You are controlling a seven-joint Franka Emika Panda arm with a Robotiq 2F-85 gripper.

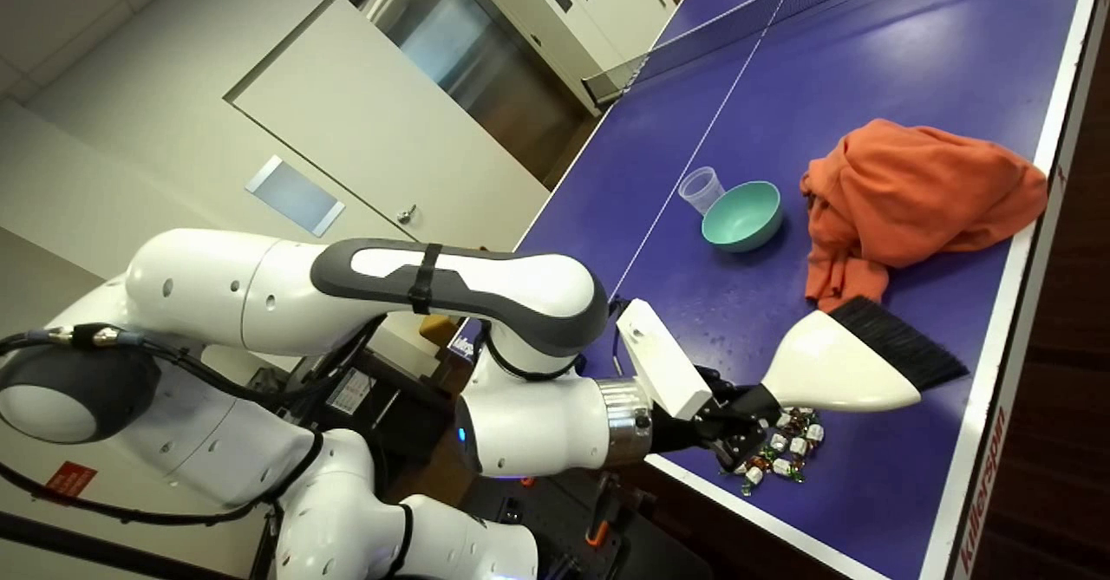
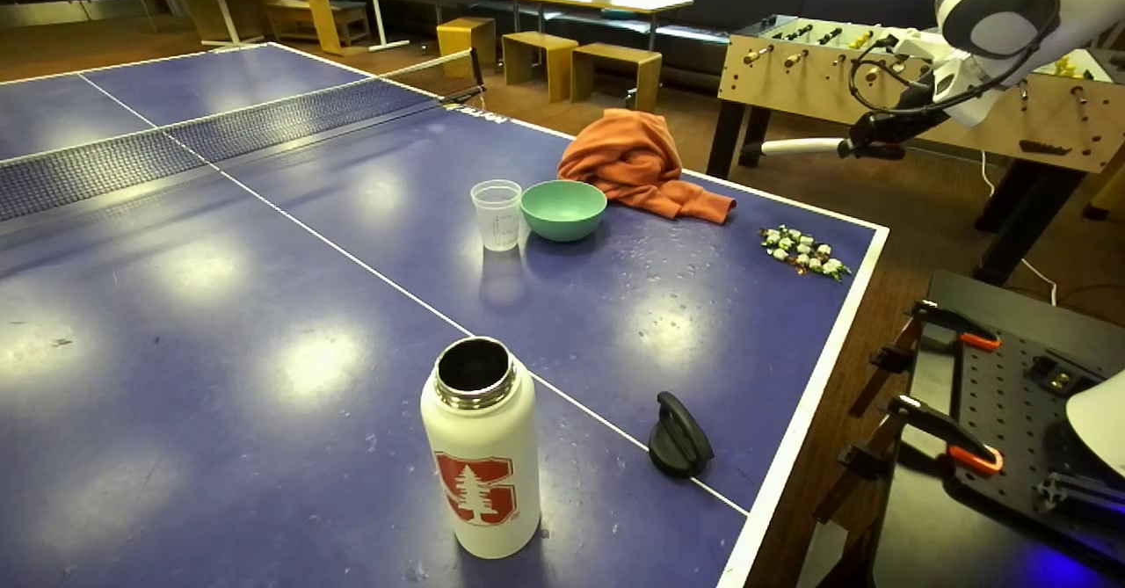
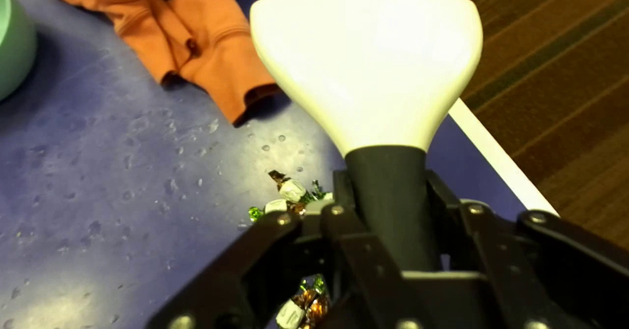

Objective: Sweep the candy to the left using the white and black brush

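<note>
Arm [image 1: 286, 290]: near in an exterior view, camera rolled steeply, facing along the worktop [image 1: 754, 294] to the net [image 1: 737, 47].
Bottle [image 2: 483, 482]: nearest in an exterior view, hardly rolled, looking down across the worktop.
Brush [image 3: 366, 63]: close up in the wrist view, looking past the hand [image 3: 388, 191] down to the worktop.
Candy [image 1: 798, 446], cloth [image 1: 928, 190], bowl [image 1: 742, 216]: shared by all three views.
Net: shared by both exterior views.

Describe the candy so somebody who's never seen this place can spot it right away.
In an exterior view, find the purple table tennis table, then the corner nearest the orange cloth. Near that corner lies the candy, a loose cluster. Unlike the teal bowl and clear cup, it is many tiny pieces, white with green and brown wrapper ends.
</note>
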